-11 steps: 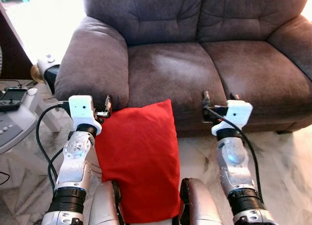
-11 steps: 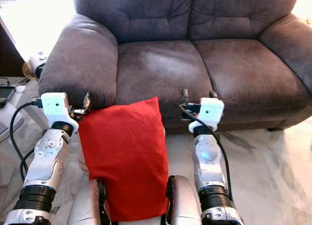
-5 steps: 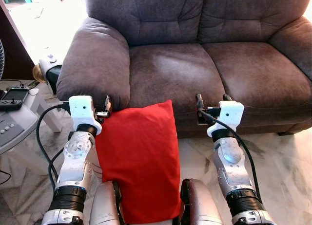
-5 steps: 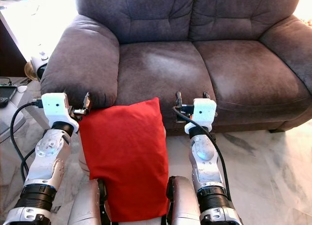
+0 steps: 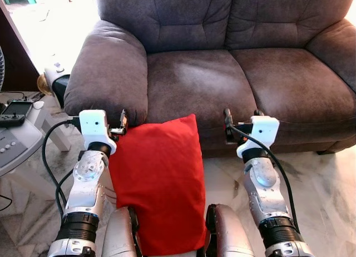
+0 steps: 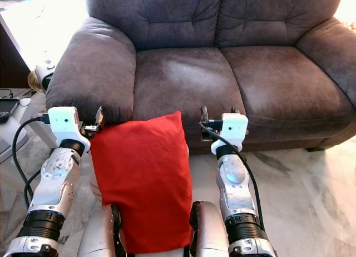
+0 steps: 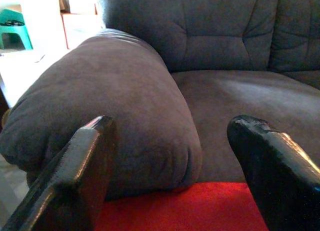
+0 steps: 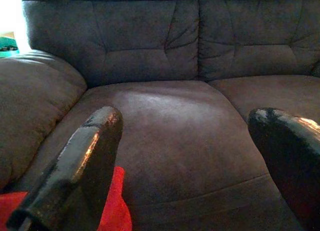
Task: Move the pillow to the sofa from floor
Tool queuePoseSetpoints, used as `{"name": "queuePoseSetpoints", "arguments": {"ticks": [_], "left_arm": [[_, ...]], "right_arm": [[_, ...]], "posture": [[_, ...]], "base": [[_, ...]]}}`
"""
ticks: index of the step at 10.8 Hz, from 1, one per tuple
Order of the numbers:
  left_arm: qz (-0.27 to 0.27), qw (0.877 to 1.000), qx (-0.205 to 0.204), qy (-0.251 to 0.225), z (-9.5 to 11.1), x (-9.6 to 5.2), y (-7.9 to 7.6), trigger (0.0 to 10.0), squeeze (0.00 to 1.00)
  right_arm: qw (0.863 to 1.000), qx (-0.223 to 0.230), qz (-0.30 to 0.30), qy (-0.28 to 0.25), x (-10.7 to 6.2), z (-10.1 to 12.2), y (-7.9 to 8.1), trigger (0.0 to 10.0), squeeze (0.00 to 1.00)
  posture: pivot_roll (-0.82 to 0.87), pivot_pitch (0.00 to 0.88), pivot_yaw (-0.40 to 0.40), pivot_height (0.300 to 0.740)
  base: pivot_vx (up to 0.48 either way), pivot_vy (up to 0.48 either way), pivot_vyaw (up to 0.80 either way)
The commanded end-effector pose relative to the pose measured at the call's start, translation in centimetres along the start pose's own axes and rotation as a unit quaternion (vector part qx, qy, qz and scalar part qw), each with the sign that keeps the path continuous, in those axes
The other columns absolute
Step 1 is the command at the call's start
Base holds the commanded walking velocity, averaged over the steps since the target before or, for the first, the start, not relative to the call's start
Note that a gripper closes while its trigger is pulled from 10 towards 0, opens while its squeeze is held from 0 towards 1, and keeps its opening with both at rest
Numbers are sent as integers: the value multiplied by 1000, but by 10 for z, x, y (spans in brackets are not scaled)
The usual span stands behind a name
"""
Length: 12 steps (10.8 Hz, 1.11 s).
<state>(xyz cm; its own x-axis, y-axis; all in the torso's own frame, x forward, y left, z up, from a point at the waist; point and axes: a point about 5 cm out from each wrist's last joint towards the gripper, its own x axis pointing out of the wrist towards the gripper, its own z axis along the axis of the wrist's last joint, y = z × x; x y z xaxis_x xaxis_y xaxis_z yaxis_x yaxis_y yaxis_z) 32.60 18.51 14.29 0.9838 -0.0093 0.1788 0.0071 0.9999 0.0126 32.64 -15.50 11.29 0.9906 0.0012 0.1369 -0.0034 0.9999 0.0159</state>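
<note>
A red pillow [image 5: 158, 179] stands on end on the floor, leaning against the front of the brown sofa [image 5: 194, 84] below its left seat cushion. Its lower end sits between my knees. My left gripper [image 5: 120, 125] is at the pillow's upper left corner, just under the sofa's left armrest [image 7: 115, 106], and it is open; the pillow [image 7: 180, 211] shows red below its fingers. To the right of the pillow, a short gap away, my right gripper [image 5: 241, 115] is held at the sofa's front edge, open, with only the pillow's corner [image 8: 116, 201] beside one finger.
A low grey side table [image 5: 14, 143] with a small black device [image 5: 15, 109] stands at the left, with a white and black appliance [image 5: 55, 76] behind it. Black cables hang from both arms. Marble floor [image 5: 322, 179] lies open to the right.
My right gripper has moved left, closer to the pillow's right edge, and then held still. The view shifted slightly. The pillow and left gripper have stayed put.
</note>
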Motion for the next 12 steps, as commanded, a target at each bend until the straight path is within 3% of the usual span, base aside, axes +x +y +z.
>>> {"name": "queuePoseSetpoints", "arguments": {"ticks": [1,9,10,11,12], "left_arm": [[-1,1000,8,-4,0,-2,0,10000,0],[-3,1000,9,-2,0,-2,-2,10000,0],[-4,1000,9,-3,0,-2,-2,10000,0],[-6,1000,14,-3,1,-2,-3,10000,0],[-9,1000,18,-6,4,-2,-4,10000,0]], "right_arm": [[1000,0,-2,-6,-2,2,-1,10000,0],[1000,14,18,4,-3,-1,3,10000,0],[1000,21,15,15,-2,-2,1,10000,0],[997,38,14,73,0,-16,-2,10000,0],[995,55,15,86,2,-21,-5,10000,0]], "posture": [[55,101,-31,545],[59,91,-31,545],[61,91,-31,545],[66,92,-34,545],[78,99,-39,545]], "base": [[0,0,0],[0,0,0],[0,0,0],[0,0,0],[0,0,0]]}}
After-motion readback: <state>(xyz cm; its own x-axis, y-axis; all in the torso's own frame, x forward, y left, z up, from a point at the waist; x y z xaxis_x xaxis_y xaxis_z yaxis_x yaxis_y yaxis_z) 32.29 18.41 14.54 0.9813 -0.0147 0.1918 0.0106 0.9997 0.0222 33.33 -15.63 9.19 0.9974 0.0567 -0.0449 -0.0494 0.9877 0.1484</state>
